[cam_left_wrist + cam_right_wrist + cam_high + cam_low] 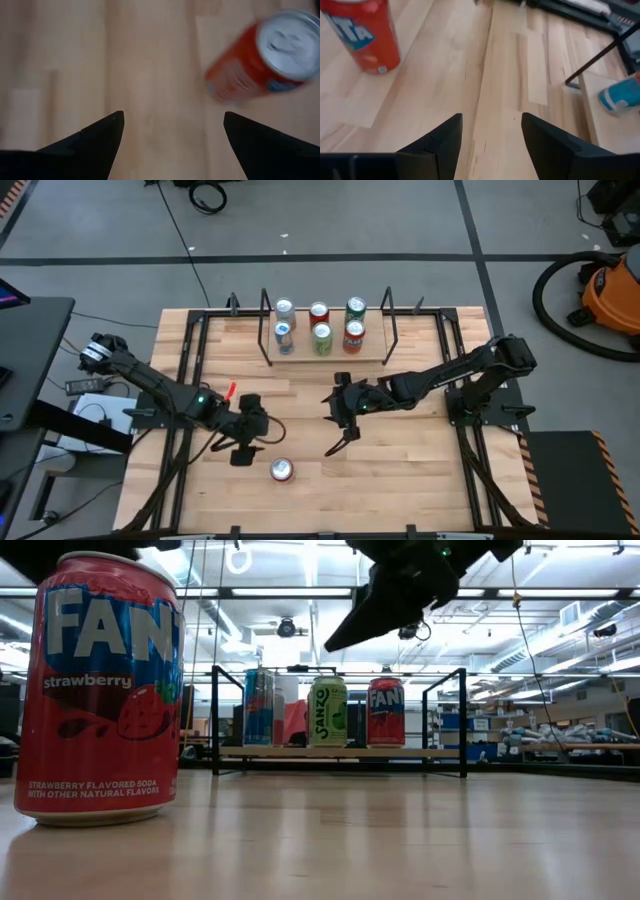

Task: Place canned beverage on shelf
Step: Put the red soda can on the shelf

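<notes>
Low view gave the closest look at the red can: a strawberry soda, bright red with big white-and-blue lettering, a strawberry picture on its side, silver lid on top, and it stood upright on the bench. From above, that red can sat alone near the front edge of the bench, well apart from the shelf at the back. Left gripper hovered just beside it, off to the can's left, fingers spread apart and holding nothing; its own wrist camera showed the can lying past one of its fingers, off to one side rather than between them. Right gripper hung over the middle of the bench, raised above the wood, fingers drawn only partly in and empty. Back on the shelf, a low light-wood plank with thin black rod uprights at each end, six cans stood upright in two rows of three: blue-and-silver, green, red. Beyond the bench, an orange shop vacuum sat on the grey floor.
</notes>
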